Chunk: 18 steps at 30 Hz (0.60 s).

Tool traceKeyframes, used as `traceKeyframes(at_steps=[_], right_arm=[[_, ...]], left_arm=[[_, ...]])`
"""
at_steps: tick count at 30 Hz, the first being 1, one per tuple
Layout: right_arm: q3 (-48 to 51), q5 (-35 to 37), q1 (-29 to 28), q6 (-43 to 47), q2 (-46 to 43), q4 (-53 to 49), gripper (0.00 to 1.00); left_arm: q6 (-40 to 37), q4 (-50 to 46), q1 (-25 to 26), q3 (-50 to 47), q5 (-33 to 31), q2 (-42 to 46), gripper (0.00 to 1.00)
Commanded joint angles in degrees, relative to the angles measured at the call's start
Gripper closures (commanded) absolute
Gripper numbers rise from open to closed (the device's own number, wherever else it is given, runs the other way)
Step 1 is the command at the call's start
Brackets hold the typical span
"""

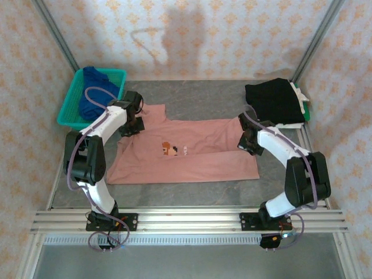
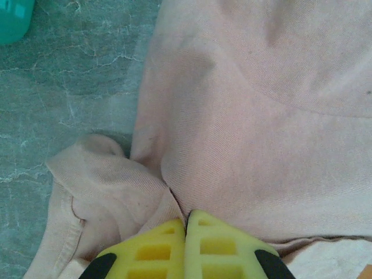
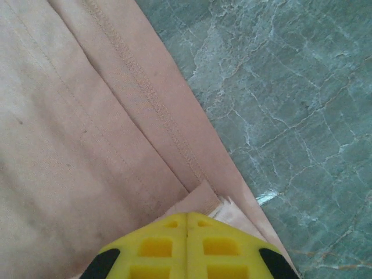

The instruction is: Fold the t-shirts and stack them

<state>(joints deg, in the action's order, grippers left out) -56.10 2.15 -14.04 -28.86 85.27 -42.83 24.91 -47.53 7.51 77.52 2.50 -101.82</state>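
Nearest us, low in the top view, the alu rail [image 1: 186, 220] is carrying both arm bases. Just beyond it we're working the dusty-pink tee [image 1: 192, 165]. It's lying spread across mid frame on the grey-green table [image 1: 203, 96], w/ the pixel print [image 1: 170, 149] facing up, centre-left. The tee's lower edge is lying flat & fairly straight; its upper-left corner is bunching.

Left gripper [image 2: 187, 216]: we're pressing the yellow fingers together w/ pink cloth pinched at the tips. It's a rumpled bit by the sleeve/shoulder, at the tee's upper-left corner in the top view.

Right gripper [image 3: 187, 218]: fingers likewise pressing tight, nipping a small tuck at the stitched hem edge, w/ bare table on the right of that frame. In the top view that's the tee's right end.

Farther back, upper left: the teal mesh basket [image 1: 70, 110] is holding the royal-blue tee [image 1: 96, 93], heaped & unfolded. Upper right: the black tee [image 1: 273, 100] is lying folded, sitting on something white/green [image 1: 303, 100] we can't identify.

Our read: we're doing a lengthwise fold of the pink tee, gripped at both ends. The black one looks done and the blue one is waiting. The next move prob. calls for both arms lifting together w/ the cloth taut btw them, then carrying the gripped edge over the body of the tee. We'd be letting go only once the edges line up, since an uneven lift would skew the fold.
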Motion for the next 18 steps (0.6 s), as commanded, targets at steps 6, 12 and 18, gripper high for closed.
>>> traceKeyframes(at_steps=[6, 12, 18], right_arm=[[1.2, -0.9, 0.4, -0.3, -1.8, 1.0, 1.00], [-1.2, -0.6, 0.4, 0.5, 5.9, 3.1, 1.00], [-3.7, 3.5, 0.4, 1.1, 11.0, 1.8, 1.00]], left_arm=[[-2.6, -4.1, 0.7, 2.7, -2.3, -2.8, 0.84], [-2.4, -3.7, 0.6, 3.2, -4.0, -7.2, 0.54], [-2.0, -3.1, -0.1, 1.6, -6.0, -6.8, 0.48]])
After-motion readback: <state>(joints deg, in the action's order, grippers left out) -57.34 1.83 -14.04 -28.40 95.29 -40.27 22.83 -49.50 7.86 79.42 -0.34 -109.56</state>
